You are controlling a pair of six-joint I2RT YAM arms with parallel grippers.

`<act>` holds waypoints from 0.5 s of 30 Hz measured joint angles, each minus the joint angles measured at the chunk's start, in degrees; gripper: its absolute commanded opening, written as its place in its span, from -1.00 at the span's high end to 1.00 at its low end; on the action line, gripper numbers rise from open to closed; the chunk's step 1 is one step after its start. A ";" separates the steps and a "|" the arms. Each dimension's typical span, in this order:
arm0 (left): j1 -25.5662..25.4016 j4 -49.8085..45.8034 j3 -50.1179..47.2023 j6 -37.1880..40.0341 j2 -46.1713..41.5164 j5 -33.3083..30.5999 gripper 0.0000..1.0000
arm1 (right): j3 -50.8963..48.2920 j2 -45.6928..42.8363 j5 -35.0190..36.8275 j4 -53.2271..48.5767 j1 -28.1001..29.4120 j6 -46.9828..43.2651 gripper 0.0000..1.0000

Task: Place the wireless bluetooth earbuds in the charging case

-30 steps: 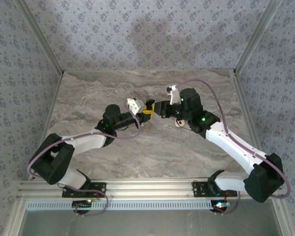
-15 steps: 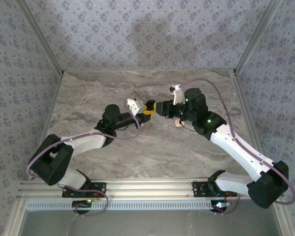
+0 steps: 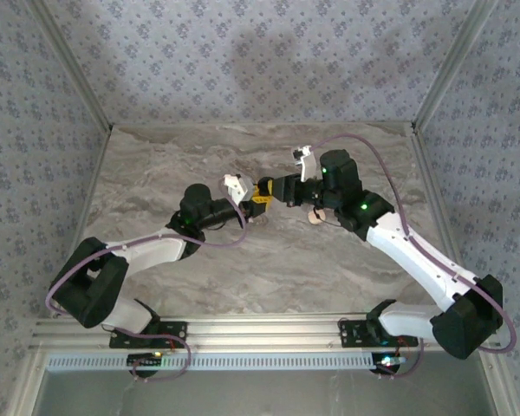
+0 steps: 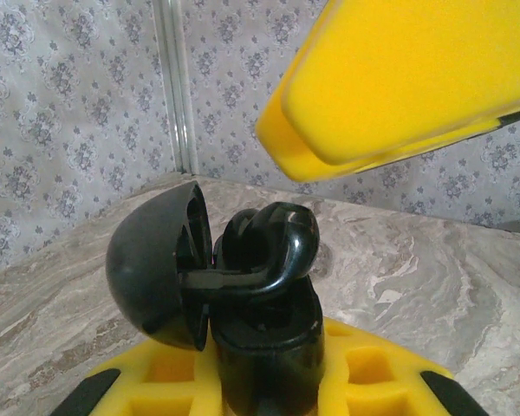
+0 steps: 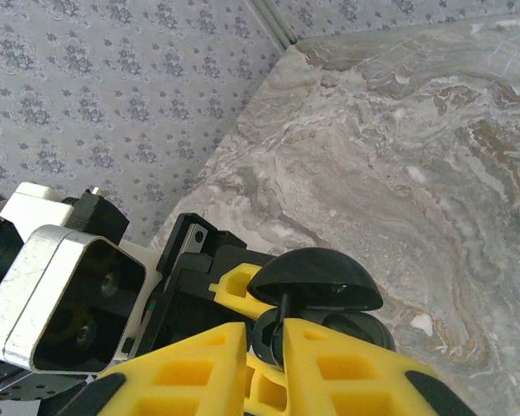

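Over marble [image 3: 199, 277], left hand [image 3: 262, 192] holds case [image 4: 269, 347]; right hand [image 3: 282, 188] perhaps pinches earbud [image 4: 277, 247].

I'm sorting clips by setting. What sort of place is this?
Probably a robot test cell, not a home: a left arm and a right arm bolted to an aluminium rail, a marble-patterned tabletop, and wallpapered panels boxing it in.

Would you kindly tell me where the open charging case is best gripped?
Take the charging case by its lower body, from the base end, pinching opposite sides. Its lid stands swung open to one side and the mouth faces away, so both stay free.
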 measured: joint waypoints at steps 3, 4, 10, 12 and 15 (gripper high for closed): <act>0.00 0.00 0.00 0.00 0.00 0.04 0.72 | 0.00 0.26 -0.13 0.02 0.15 0.00 0.67; 0.00 0.00 0.00 -0.02 0.00 0.07 0.72 | 0.00 0.42 -0.26 0.02 0.15 0.00 0.67; 0.00 -0.57 0.00 -0.02 -0.02 0.22 0.72 | 0.17 1.57 -0.48 0.02 0.15 0.00 0.69; 0.00 -0.83 0.00 -0.02 -0.02 0.24 0.72 | 0.20 1.73 -0.50 0.02 0.15 0.00 0.69; 0.00 -0.96 0.00 -0.02 -0.02 0.68 0.72 | 0.20 2.05 -0.68 0.02 0.15 0.00 0.69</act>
